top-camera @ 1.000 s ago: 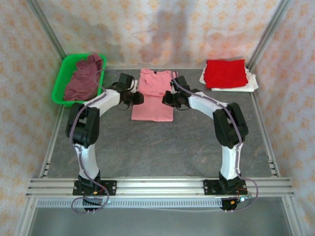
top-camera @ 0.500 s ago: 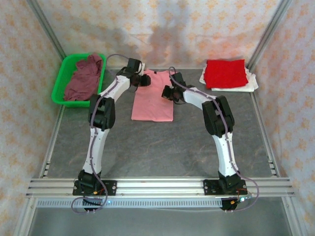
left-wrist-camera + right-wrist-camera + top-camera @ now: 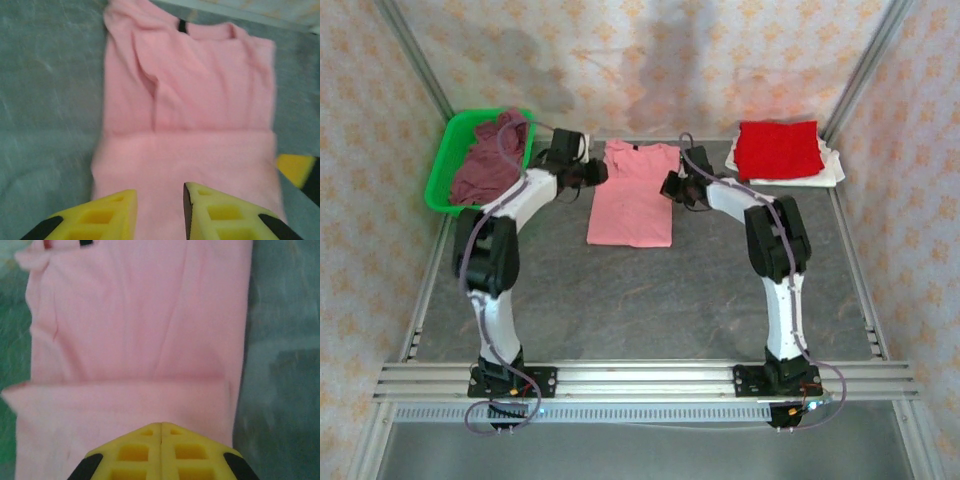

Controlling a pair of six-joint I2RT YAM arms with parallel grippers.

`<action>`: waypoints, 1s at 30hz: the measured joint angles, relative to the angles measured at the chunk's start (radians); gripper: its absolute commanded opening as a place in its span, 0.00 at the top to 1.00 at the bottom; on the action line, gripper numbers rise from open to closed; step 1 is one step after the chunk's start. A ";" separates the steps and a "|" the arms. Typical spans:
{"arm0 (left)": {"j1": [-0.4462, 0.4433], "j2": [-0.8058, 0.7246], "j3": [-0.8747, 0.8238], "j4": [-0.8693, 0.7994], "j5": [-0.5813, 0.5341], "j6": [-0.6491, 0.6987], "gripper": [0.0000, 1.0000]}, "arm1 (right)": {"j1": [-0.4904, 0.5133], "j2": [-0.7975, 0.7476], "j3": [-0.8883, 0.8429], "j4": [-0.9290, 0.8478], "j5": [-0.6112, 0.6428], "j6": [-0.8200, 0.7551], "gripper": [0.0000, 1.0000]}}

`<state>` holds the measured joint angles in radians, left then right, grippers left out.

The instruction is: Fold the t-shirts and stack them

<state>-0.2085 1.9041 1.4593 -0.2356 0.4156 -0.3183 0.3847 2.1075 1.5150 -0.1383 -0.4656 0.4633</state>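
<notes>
Top view: the left gripper (image 3: pixel 595 172) and right gripper (image 3: pixel 670 187) have shifted toward the collar end of the pink t-shirt (image 3: pixel 630 205), which lies unmoved just right of the green basket (image 3: pixel 438 178). Left wrist view: fingers (image 3: pixel 200 207) slightly parted, holding nothing, over a cross-fold. Right wrist view: fingers (image 3: pixel 142 442) pressed shut, empty; shirt released, further folding judged outstanding.

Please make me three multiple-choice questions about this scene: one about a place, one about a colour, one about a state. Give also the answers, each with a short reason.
1. Where does the maroon shirt lie?
A on the middle of the table; B in the green basket; C on the metal rail.

2. Which colour is the shirt on top of the white shirt?
A red; B blue; C green.

3. How do the jaws of the right gripper stand?
A shut; B wide open; C closed on a cup.

Answers:
1 B: it lies heaped inside the basket.
2 A: the red shirt covers the white one.
3 A: its fingers meet with no gap.
</notes>
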 measured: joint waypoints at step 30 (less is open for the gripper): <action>-0.085 -0.358 -0.795 0.208 0.077 -0.138 0.74 | 0.127 -0.321 -0.680 0.297 -0.113 0.192 0.94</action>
<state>-0.2935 1.5463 0.6643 -0.0273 0.4923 -0.4568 0.5117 1.7866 0.8349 0.1589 -0.5781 0.6556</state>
